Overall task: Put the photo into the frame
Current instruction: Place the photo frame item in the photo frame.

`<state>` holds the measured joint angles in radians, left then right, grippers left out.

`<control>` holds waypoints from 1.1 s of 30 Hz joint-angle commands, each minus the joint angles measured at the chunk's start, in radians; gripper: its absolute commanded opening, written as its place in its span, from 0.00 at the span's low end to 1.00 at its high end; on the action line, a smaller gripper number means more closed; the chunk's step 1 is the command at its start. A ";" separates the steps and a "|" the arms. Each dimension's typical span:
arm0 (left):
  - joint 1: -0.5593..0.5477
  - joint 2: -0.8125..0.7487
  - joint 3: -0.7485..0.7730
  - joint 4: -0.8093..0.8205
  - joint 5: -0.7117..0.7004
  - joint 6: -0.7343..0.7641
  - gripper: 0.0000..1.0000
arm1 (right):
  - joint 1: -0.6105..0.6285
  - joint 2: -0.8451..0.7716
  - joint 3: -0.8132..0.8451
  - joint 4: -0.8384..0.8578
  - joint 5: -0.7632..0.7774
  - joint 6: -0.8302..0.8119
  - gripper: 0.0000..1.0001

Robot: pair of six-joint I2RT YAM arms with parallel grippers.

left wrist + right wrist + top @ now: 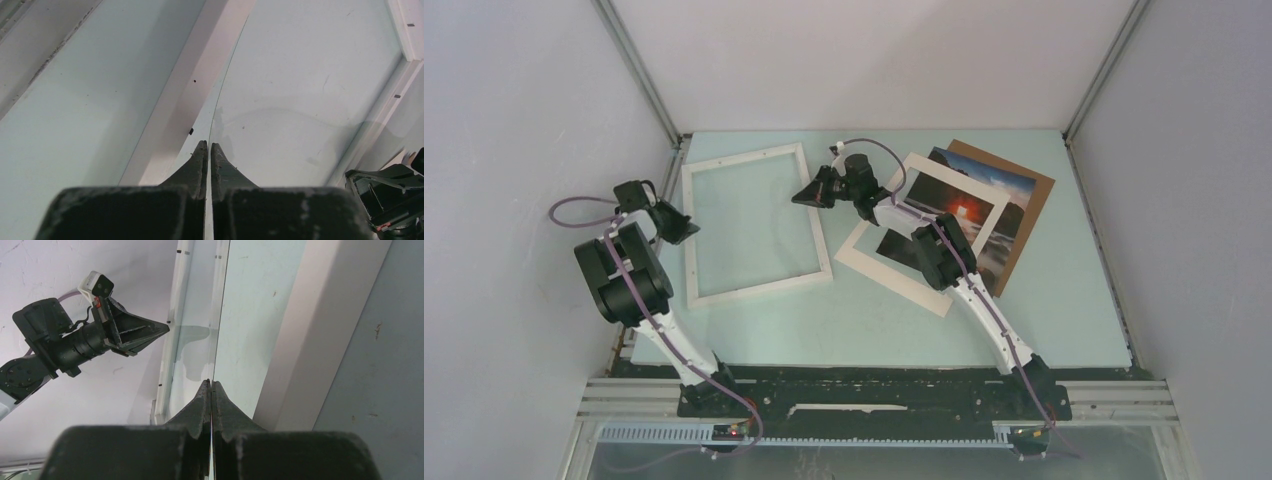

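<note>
Top view: the frame (759, 287) lies flat on the bench (874, 335), its long axis running away from me. My left jaws sit at its left rim and my right jaws at its right rim. The photo (969, 212) lies skewed on a brown board (1036, 188), to the right of the right jaws and nearer my right arm.

Left wrist: the jaws are clenched on the edge of a thin clear pane (228, 75).

Right wrist: these jaws are clenched on the pane's opposite edge. I reckon the photo must travel left.
</note>
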<state>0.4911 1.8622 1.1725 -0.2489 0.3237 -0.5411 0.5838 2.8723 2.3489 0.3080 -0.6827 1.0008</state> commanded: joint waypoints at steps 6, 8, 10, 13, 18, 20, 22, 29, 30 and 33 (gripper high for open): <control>0.015 0.006 0.010 -0.021 -0.023 0.030 0.00 | 0.006 -0.059 -0.017 0.012 -0.004 -0.006 0.00; 0.015 0.008 0.015 -0.026 -0.028 0.033 0.00 | 0.007 -0.064 -0.030 0.022 -0.006 -0.006 0.00; 0.017 0.014 0.021 -0.026 -0.028 0.034 0.00 | 0.008 -0.073 -0.046 0.029 -0.003 -0.006 0.00; 0.020 0.021 0.030 -0.032 -0.038 0.038 0.00 | 0.008 -0.075 -0.057 0.036 0.000 -0.002 0.00; 0.024 0.021 0.036 -0.044 -0.047 0.051 0.00 | 0.011 -0.079 -0.062 0.034 -0.006 -0.006 0.00; 0.025 0.028 0.045 -0.052 -0.050 0.056 0.00 | 0.015 -0.078 -0.056 0.025 -0.001 -0.015 0.00; 0.027 0.033 0.048 -0.053 -0.048 0.055 0.00 | 0.016 -0.074 -0.050 0.025 0.002 -0.017 0.00; 0.037 0.042 0.082 -0.070 -0.048 0.070 0.00 | 0.013 -0.065 -0.045 0.028 0.002 -0.009 0.00; 0.037 0.041 0.087 -0.071 -0.046 0.070 0.00 | 0.012 -0.069 -0.051 0.026 0.003 -0.008 0.00; 0.037 0.041 0.096 -0.054 -0.021 0.059 0.00 | 0.007 -0.071 -0.066 0.038 0.001 0.008 0.02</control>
<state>0.4957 1.8893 1.1976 -0.3035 0.3138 -0.5041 0.5858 2.8521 2.3024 0.3408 -0.6891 1.0058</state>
